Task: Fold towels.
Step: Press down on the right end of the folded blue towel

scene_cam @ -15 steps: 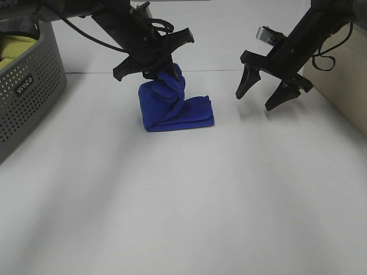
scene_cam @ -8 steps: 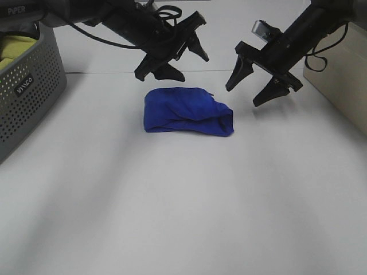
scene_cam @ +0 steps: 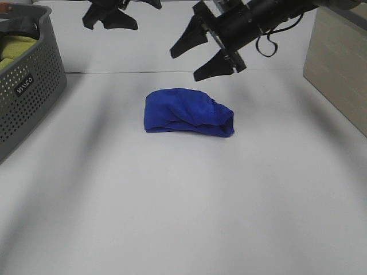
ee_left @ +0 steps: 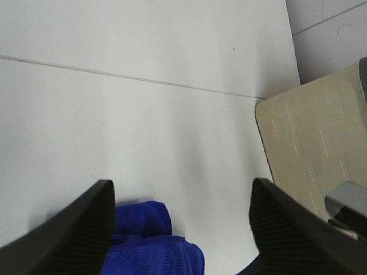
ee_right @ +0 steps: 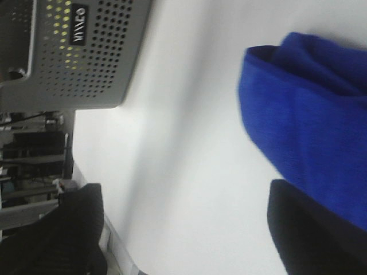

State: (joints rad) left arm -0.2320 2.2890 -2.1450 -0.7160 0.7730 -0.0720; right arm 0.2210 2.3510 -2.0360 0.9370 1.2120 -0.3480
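The towel point(scene_cam: 188, 112) lies lengthwise along the bench's point(scene_cam: 172, 217) far edge. The right gripper point(scene_cam: 183, 67), spread and empty, hangs just beyond it. The left gripper point(scene_cam: 109, 24), likewise spread and empty, is farther off.

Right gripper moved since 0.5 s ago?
Yes. The right gripper swung left, away from the beige box, and now hangs open behind the blue towel.

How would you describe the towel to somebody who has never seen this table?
Start from the white table, with a grey basket at its left edge. Near the middle, toward the far side, lies the towel, a loosely folded bundle. It is the only deep blue thing; the cloth in the basket is yellow-green.
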